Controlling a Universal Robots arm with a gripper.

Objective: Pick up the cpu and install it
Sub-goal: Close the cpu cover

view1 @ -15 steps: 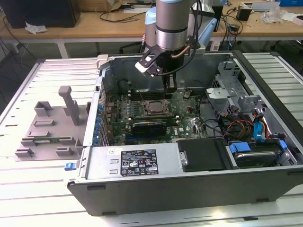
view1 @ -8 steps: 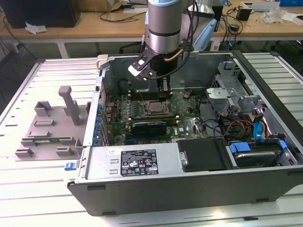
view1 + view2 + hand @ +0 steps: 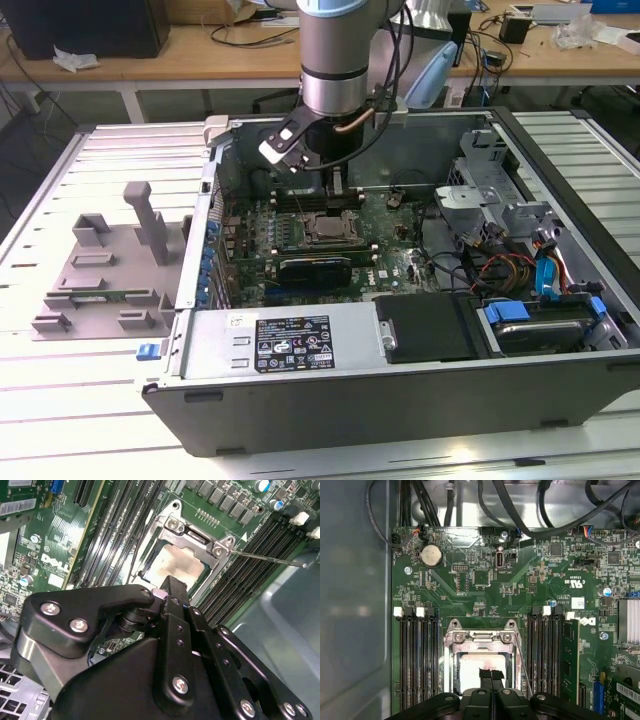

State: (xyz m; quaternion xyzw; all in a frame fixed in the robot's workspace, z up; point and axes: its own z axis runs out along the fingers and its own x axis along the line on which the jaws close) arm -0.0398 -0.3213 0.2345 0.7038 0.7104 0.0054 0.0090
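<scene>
The cpu [image 3: 472, 666] lies flat in the open socket [image 3: 479, 637] on the green motherboard; its pale silvery top also shows in the second wrist view [image 3: 182, 562] and the exterior view [image 3: 326, 232]. My gripper [image 3: 491, 673] hangs just above the cpu's edge. Its two black fingers are pressed together with nothing visible between them. In the second wrist view the gripper [image 3: 172, 583] points down at the cpu and its body hides the near side of the socket. In the exterior view the gripper [image 3: 337, 195] is lowered inside the open computer case.
The socket's thin metal lever [image 3: 265, 559] stands swung out. Memory slots [image 3: 415, 655] flank the socket. A black graphics card [image 3: 315, 268], the power supply [image 3: 290, 340] and drive bays with cables [image 3: 530, 260] crowd the case. A grey plastic tray [image 3: 100, 270] sits on the table at the exterior view's left.
</scene>
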